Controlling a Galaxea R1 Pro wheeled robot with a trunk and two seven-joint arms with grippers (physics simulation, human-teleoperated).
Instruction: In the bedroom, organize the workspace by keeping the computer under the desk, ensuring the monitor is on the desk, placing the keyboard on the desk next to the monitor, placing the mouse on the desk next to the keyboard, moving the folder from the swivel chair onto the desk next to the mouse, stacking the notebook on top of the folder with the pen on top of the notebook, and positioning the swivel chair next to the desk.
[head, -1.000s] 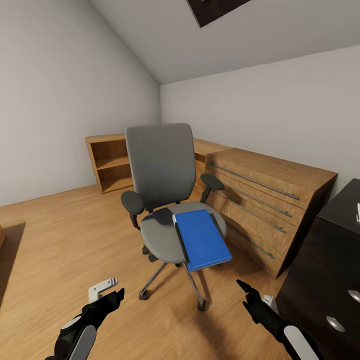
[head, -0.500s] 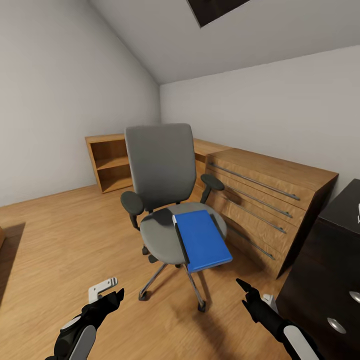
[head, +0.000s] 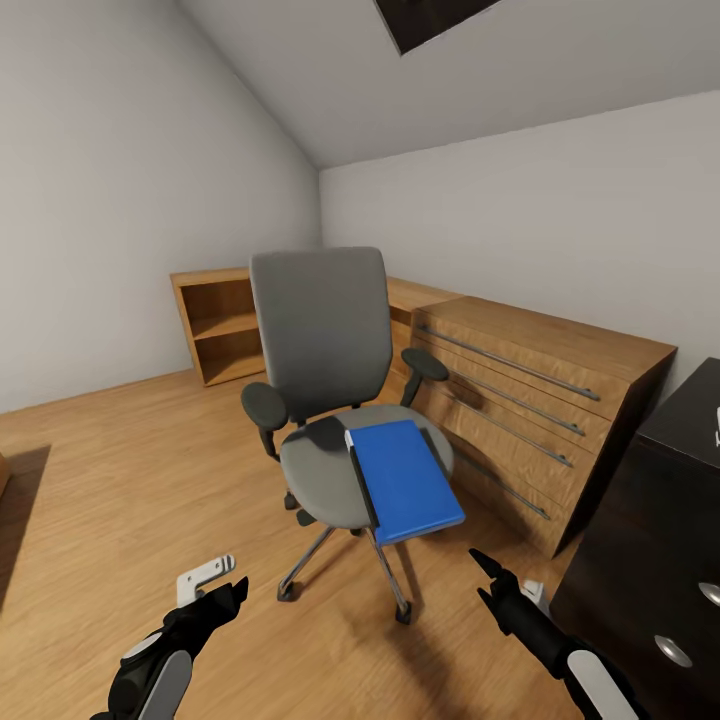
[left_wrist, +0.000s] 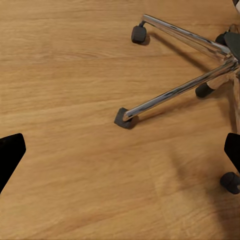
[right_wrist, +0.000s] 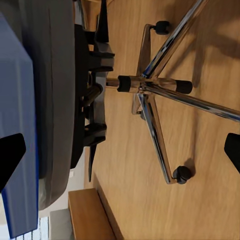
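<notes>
Swivel chair (head: 325, 400): grey upholstery, black armrests, chrome star base on castors; standing on the wooden floor (head: 120, 470) mid-room, just beside the light-wood chest (head: 530, 400) with bar handles

Folder (head: 403, 478): bright blue, flat; lying on the chair seat toward its front right, one corner overhanging the seat edge; a thin dark slab along its left side, identity not clear

Black counter (head: 670, 520): drawer unit with round silver knobs, at the right edge of the head view, next to the chest

Open wooden shelf unit (head: 215, 325): against the far wall, behind the chair

Left gripper (head: 222, 595): low at left, over bare floor near the chair base; jaws spread wide, holding nothing

Right gripper (head: 492, 580): low at right, below the folder's overhanging corner, apart from it; jaws released, empty
</notes>
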